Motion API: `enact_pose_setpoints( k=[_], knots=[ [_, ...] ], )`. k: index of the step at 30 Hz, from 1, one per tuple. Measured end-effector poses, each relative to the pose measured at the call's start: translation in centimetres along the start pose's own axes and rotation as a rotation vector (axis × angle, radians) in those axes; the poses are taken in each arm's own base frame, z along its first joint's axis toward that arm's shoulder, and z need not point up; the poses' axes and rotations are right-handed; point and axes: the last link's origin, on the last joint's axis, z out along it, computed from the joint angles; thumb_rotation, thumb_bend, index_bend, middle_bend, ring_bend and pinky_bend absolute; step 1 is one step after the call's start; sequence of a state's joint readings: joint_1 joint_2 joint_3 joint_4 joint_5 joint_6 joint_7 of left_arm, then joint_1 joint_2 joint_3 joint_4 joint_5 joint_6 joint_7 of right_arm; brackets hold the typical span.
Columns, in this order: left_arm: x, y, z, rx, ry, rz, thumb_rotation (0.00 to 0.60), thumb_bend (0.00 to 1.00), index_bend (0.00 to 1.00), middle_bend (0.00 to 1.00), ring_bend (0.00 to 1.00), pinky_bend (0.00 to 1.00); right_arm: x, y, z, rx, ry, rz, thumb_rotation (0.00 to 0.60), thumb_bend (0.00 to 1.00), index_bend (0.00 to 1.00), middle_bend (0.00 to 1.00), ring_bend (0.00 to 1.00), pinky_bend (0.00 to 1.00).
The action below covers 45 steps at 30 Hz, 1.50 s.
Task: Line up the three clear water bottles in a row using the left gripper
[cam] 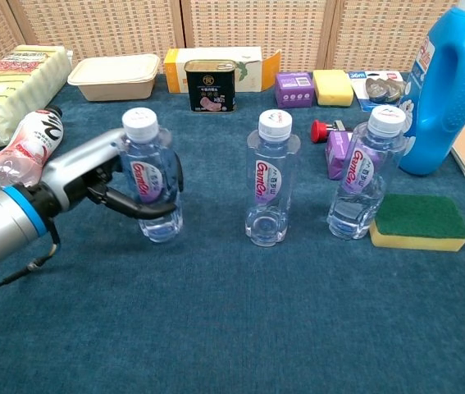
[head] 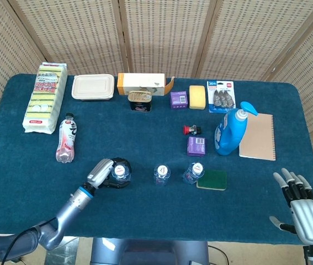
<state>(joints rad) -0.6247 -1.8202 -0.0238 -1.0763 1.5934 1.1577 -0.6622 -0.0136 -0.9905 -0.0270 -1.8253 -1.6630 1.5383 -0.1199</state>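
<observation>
Three clear water bottles with white caps stand on the blue table. My left hand [cam: 121,185] [head: 105,172] grips the leftmost bottle [cam: 152,180] [head: 120,172], its fingers wrapped around the bottle's middle. The middle bottle [cam: 271,182] [head: 162,174] and the right bottle [cam: 365,176] [head: 192,173] stand upright by themselves, roughly level with the held one. My right hand [head: 302,207] rests open at the table's front right corner, holding nothing; the chest view does not show it.
A green sponge [cam: 418,221] lies against the right bottle. A blue detergent bottle [cam: 452,90] and notebook [head: 257,136] stand to the right. A pink drink bottle [cam: 25,146] lies at the left. Boxes, a tin [cam: 209,85] and sponge packs [head: 46,97] line the back.
</observation>
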Motion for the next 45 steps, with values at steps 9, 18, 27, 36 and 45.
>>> enact_pose_setpoints(
  k=[9,18,27,36,45],
  knots=[
    [-1.4,0.2,0.2,0.0,-0.031,-0.002,0.6,0.26,0.5,0.47,0.4,0.44,0.0,0.1,0.1,-0.003,-0.002,0.001,0.6,0.0,0.0,0.0,0.0,0.0],
    [-1.4,0.0,0.4,0.005,-0.03,-0.011,0.6,0.26,0.5,0.47,0.4,0.44,-0.1,0.0,0.1,0.0,-0.005,-0.002,0.6,0.0,0.0,0.0,0.0,0.0],
    [-1.6,0.3,0.8,-0.005,-0.027,-0.014,0.6,0.26,0.5,0.47,0.4,0.44,-0.1,0.0,0.1,0.0,-0.005,-0.001,0.6,0.0,0.0,0.0,0.0,0.0],
    [-1.9,0.9,1.4,-0.017,-0.03,0.005,0.6,0.26,0.5,0.47,0.4,0.44,0.0,0.1,0.1,-0.001,-0.004,0.003,0.6,0.0,0.0,0.0,0.0,0.0],
    [-1.8,0.8,1.8,-0.005,-0.022,0.015,0.6,0.26,0.5,0.47,0.4,0.44,0.0,0.1,0.1,0.0,-0.006,0.004,0.6,0.0,0.0,0.0,0.0,0.0]
  ],
)
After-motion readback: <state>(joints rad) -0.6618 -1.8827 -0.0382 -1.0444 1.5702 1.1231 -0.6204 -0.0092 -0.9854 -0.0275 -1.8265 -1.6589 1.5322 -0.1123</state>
